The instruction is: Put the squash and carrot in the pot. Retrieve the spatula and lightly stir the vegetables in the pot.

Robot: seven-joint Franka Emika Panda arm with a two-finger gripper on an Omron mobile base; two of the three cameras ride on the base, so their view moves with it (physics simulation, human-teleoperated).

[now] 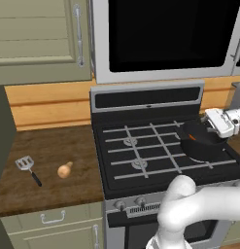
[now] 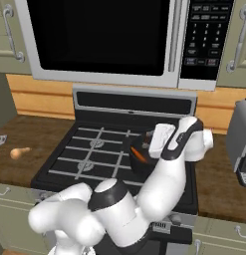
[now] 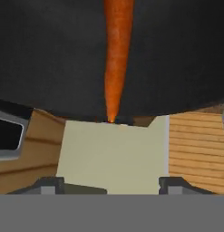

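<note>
The black pot (image 1: pixel 204 146) sits on the right side of the stove. The orange carrot (image 3: pixel 117 54) lies inside the pot (image 3: pixel 41 59), and its orange shows at the rim (image 2: pixel 138 155). My gripper (image 3: pixel 111 186) hovers at the pot's right edge (image 1: pixel 211 129), open, its fingertips (image 3: pixel 50 185) wide apart and clear of the carrot. On the wooden counter left of the stove, the tan squash (image 1: pixel 65 169) rests on its side. The spatula (image 1: pixel 28 166), with a silver slotted head and black handle, lies just left of it.
The stove (image 1: pixel 141 151) has grey grates and a raised back panel. A microwave (image 2: pixel 104 40) hangs above it. A grey appliance (image 2: pixel 241 144) stands on the counter right of the stove. Cabinets hang at the upper left (image 1: pixel 39 39).
</note>
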